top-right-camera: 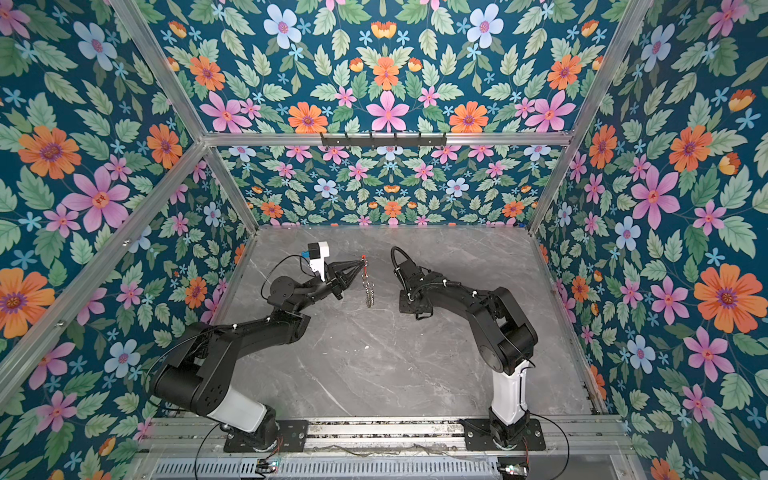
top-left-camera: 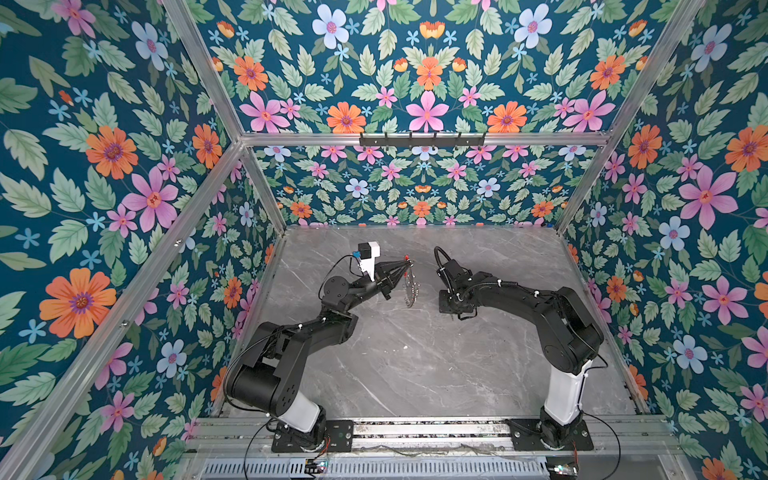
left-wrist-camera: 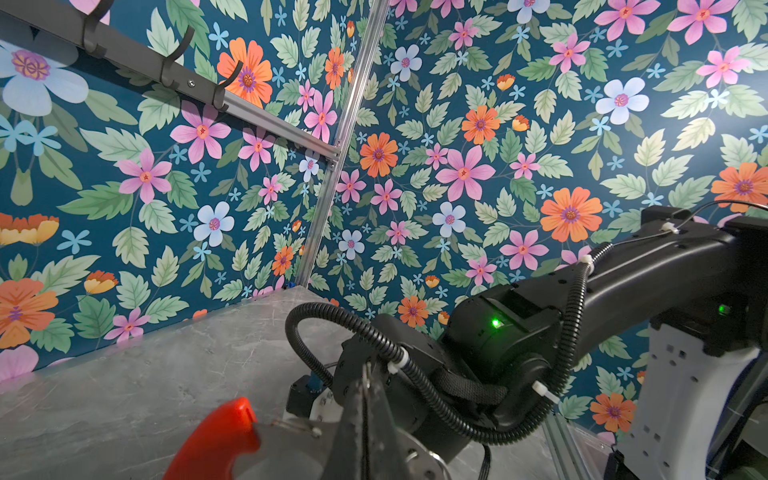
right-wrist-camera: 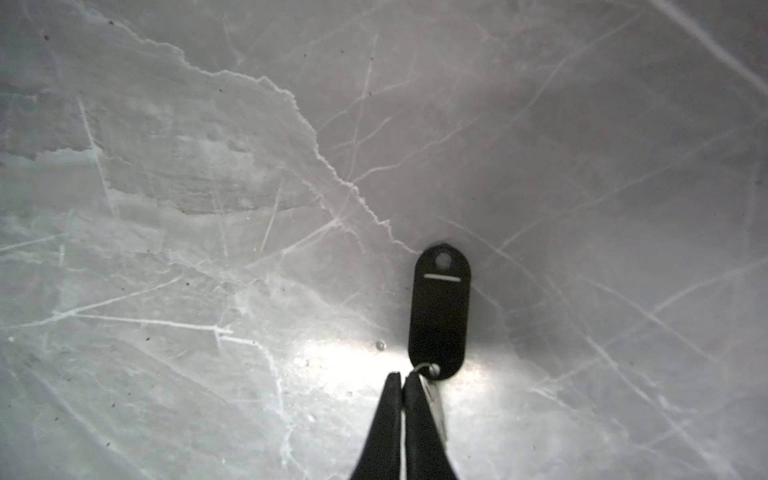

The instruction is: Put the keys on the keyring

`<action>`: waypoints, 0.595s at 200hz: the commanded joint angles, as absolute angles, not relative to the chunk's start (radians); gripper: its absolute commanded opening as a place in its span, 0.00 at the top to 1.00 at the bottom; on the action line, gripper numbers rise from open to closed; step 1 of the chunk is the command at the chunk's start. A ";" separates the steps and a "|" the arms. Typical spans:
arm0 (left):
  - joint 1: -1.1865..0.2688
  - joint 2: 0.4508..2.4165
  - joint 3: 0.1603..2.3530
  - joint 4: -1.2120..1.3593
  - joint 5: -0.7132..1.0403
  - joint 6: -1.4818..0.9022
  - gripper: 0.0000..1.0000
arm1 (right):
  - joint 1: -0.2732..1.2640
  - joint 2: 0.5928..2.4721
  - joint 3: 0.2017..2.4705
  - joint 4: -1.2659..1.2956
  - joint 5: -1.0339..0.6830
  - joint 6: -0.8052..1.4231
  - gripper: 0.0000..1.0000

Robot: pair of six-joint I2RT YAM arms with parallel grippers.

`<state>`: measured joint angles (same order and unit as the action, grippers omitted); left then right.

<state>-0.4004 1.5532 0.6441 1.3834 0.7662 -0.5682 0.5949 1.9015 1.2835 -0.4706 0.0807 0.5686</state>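
The left gripper [top-left-camera: 408,262] is hovering above the middle of the grey marble-patterned tabletop [top-left-camera: 415,365], toward its far half, and its fingers are pressing tight together on the keyring [top-left-camera: 411,291], a large flat grey metal disc fringed with small silver loops [top-right-camera: 369,296]. In both top views the keyring is hanging edge-on from those fingertips, clear of the tabletop. In the left wrist view the gripper [left-wrist-camera: 365,374] is clamping the grey disc [left-wrist-camera: 286,434] just beside its red curved piece [left-wrist-camera: 216,440]. The right arm [top-left-camera: 519,291] is reaching over the middle of the tabletop with its wrist pointing straight down, so its fingers are hiding beneath it in the top views. In the right wrist view the right gripper [right-wrist-camera: 402,376] is showing its jaws fully together, just above the tabletop. The small black oblong plastic key tag [right-wrist-camera: 440,307] is lying flat on the tabletop directly beyond those fingertips, and its little silver split ring [right-wrist-camera: 426,368] is touching the tip of one finger. Whether the ring is being pinched between the jaws or is only sitting beside them, I cannot tell.
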 commanded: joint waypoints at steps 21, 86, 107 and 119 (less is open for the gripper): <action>-0.400 1.552 0.645 1.413 0.776 -0.571 1.00 | 0.566 1.873 1.250 -0.397 0.002 0.518 1.00; -0.400 1.550 0.647 1.411 0.776 -0.577 1.00 | 0.483 1.863 1.177 -0.289 -0.172 0.541 1.00; -0.400 1.550 0.649 1.410 0.776 -0.578 1.00 | 0.471 1.864 1.168 -0.275 -0.191 0.551 1.00; -0.400 1.552 0.649 1.408 0.776 -0.581 1.00 | 0.464 1.864 1.161 -0.265 -0.200 0.556 1.00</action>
<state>-0.4004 1.5528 0.6434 1.3834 0.7666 -0.5743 0.4732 1.8690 1.1698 -0.3016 -0.1574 0.5339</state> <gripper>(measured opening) 0.050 0.068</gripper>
